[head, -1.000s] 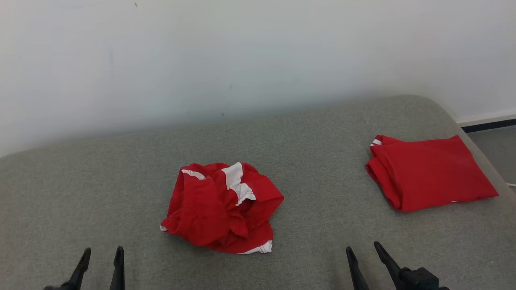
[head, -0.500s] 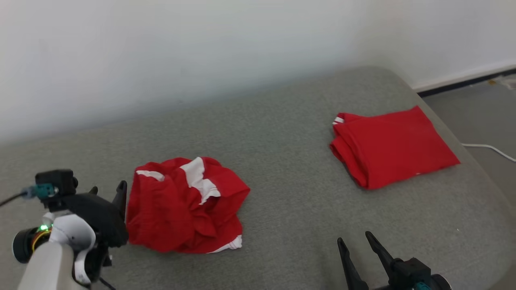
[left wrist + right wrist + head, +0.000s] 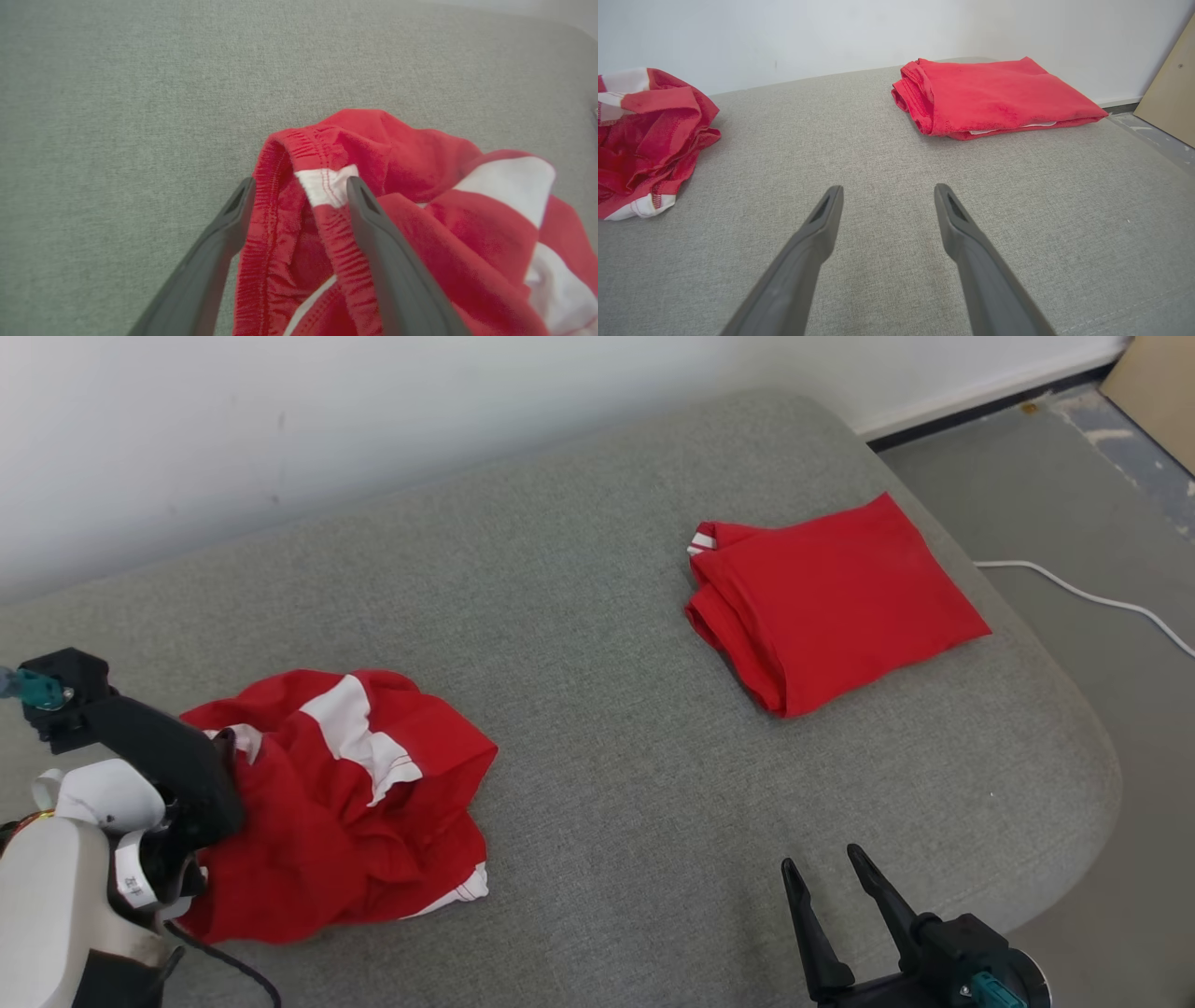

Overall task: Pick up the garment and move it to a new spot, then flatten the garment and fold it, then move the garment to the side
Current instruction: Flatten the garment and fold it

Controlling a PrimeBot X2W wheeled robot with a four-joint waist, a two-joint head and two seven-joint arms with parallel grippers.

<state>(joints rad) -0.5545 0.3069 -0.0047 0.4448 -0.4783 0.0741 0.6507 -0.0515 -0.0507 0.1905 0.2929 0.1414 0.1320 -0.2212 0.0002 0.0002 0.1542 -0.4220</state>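
Observation:
A crumpled red garment (image 3: pixel 355 803) with white stripes lies on the left of the grey cushion (image 3: pixel 607 756). My left gripper (image 3: pixel 301 184) is open over the garment's left edge. In the left wrist view its two fingers straddle a fold of the elastic waistband (image 3: pixel 275 224) with a white patch. In the head view the gripper's dark body (image 3: pixel 168 756) covers that edge and hides the fingertips. My right gripper (image 3: pixel 822 868) stands open above bare cushion near the front edge, nothing between its fingers (image 3: pixel 826 210). The garment (image 3: pixel 649 135) lies far to its left.
A second red garment (image 3: pixel 831 607), neatly folded, lies at the cushion's far right (image 3: pixel 994 93). The cushion's rounded right edge drops to grey floor, where a white cable (image 3: pixel 1083 593) runs. A tan board (image 3: pixel 1167 102) leans at the right. A white wall stands behind.
The camera has swung right and down. My left arm has come up from the bottom edge to the crumpled garment's left side, fingers now around its waistband. The right gripper stays open in place.

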